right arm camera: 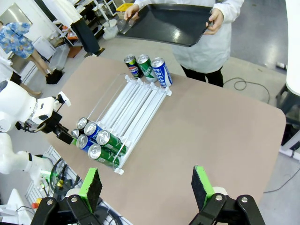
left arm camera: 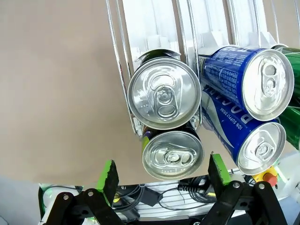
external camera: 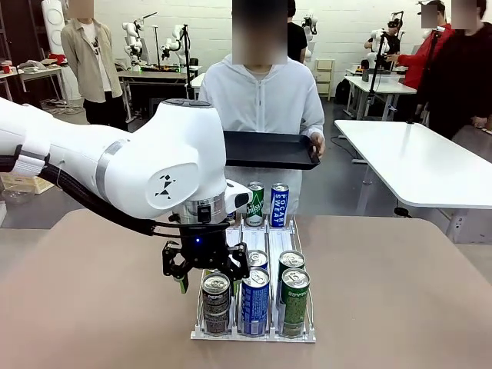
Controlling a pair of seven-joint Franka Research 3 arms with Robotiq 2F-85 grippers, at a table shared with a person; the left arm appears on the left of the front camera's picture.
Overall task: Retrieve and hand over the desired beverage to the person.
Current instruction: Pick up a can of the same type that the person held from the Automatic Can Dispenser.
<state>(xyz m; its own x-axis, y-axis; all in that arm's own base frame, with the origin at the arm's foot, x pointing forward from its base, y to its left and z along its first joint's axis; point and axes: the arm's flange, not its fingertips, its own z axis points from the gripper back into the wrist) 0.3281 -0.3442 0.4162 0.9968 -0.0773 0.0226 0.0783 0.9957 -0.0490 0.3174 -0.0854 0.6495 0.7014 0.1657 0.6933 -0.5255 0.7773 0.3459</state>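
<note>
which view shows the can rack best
Right wrist view: the rack lies end to end from above, all lanes clear. Front view shows it end-on, partly behind the left end effector. Left wrist view shows its near end close up.

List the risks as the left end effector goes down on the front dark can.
1. The open left end effector hangs over the front dark silver-topped can, but the blue aluminium can sits close beside it; one finger might clip it or the white wire rack.
2. Carrying towards the black plastic tray held by the person might knock the far upright cans.
</note>
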